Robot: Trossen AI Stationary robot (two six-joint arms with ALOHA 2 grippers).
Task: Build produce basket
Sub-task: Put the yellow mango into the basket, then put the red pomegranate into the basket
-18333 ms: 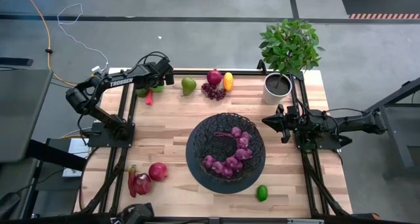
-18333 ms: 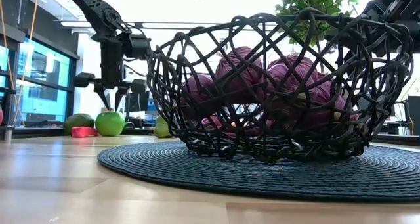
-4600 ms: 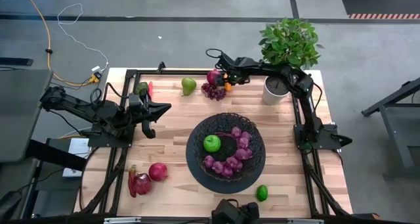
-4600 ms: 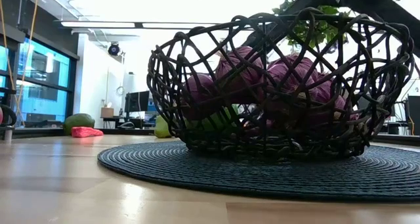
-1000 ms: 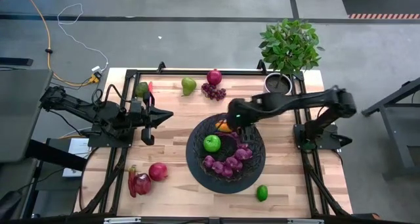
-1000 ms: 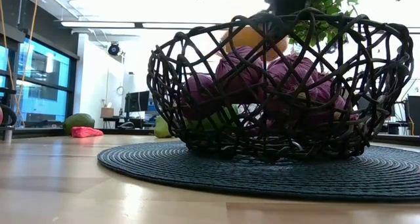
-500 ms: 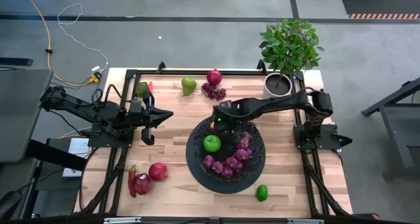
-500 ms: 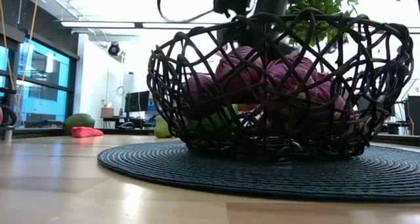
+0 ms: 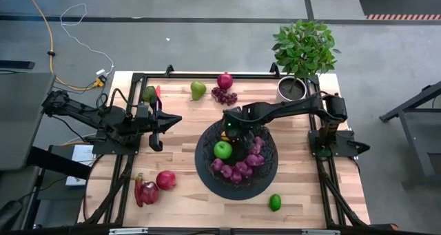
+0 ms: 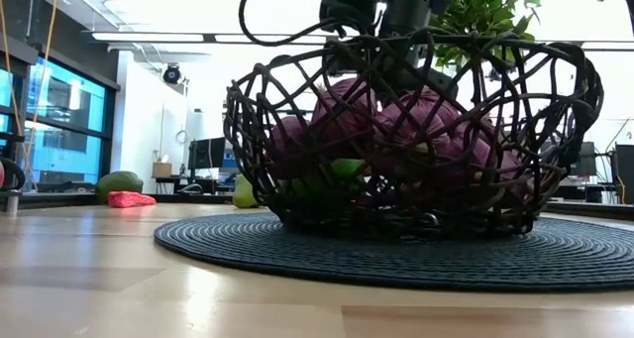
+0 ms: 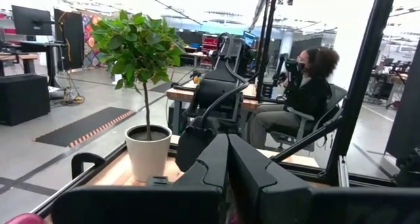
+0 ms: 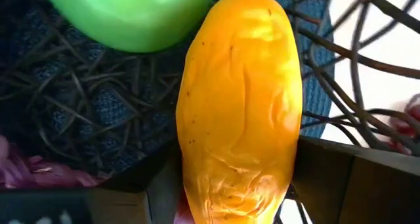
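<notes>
The basket (image 9: 200, 167), a black woven wire bowl on a dark round mat, holds purple onions (image 9: 242, 167) and a green apple (image 9: 222, 149). My right gripper (image 9: 233, 132) reaches down inside its far left part, shut on an orange-yellow fruit (image 12: 239, 106) that lies beside the green apple (image 12: 131, 14). My left gripper (image 9: 176, 118) waits shut over the table's left side. Loose produce lies on the table: a green pear (image 9: 198, 90), a red fruit (image 9: 224, 80), grapes (image 9: 224, 96), a lime (image 9: 275, 202) and a red apple (image 9: 165, 180). My right gripper pinches the orange-yellow fruit between its two fingers, on the fruit's two long sides (image 12: 190, 184) near the end closest to the wrist. The fingers slant down from the far right and lie along the fruit. Its free end points at the basket's floor; whether it rests there I cannot tell.
A potted plant (image 9: 292, 89) stands at the far right corner. An avocado (image 9: 148, 94) and a red pepper (image 9: 158, 96) lie at the far left, more red produce (image 9: 146, 192) at the near left. A person (image 11: 308, 92) sits beyond the table.
My right gripper has gone down from above the basket's far rim into the basket, toward the table's left edge, carrying the orange-yellow fruit with it. The basket has shifted and turned a little on the table.
</notes>
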